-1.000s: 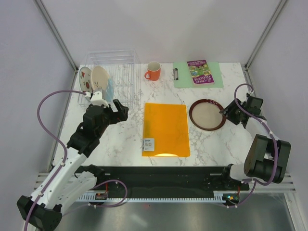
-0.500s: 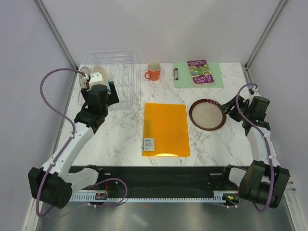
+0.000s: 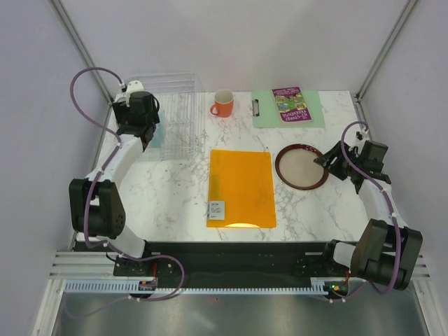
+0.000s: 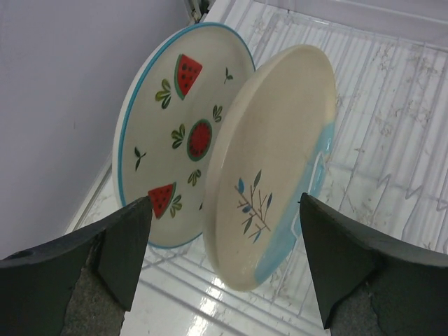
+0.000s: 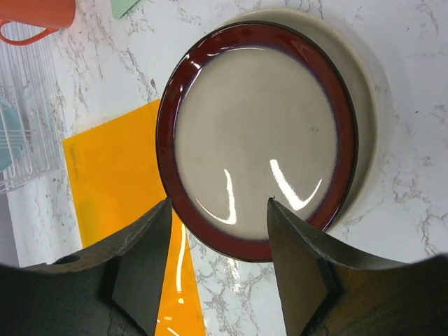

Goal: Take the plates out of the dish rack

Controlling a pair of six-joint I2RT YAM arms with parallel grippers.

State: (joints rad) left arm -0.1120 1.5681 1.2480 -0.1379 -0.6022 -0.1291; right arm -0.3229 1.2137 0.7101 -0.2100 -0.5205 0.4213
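Observation:
The clear dish rack point(image 3: 179, 115) stands at the back left. In the left wrist view two plates stand upright in the rack point(image 4: 392, 140): a white plate with red fruit marks point(image 4: 168, 140) and, in front of it, a cream-and-pale-blue plate with a sprig point(image 4: 280, 154). My left gripper point(image 3: 145, 129) hangs open just above them point(image 4: 227, 259), touching neither. The beige plate with maroon rim point(image 3: 302, 166) lies flat at the right on top of a cream plate point(image 5: 365, 91). My right gripper point(image 3: 325, 162) is open and empty over its near edge point(image 5: 218, 231).
An orange folder point(image 3: 242, 187) lies in the middle of the table. An orange mug point(image 3: 223, 103) stands behind it. A green clipboard point(image 3: 288, 108) with a booklet lies at the back right. The left wall is close beside the rack.
My left arm has swung back and left, from in front of the rack to over its left end. My right gripper has shifted slightly by the maroon-rimmed plate.

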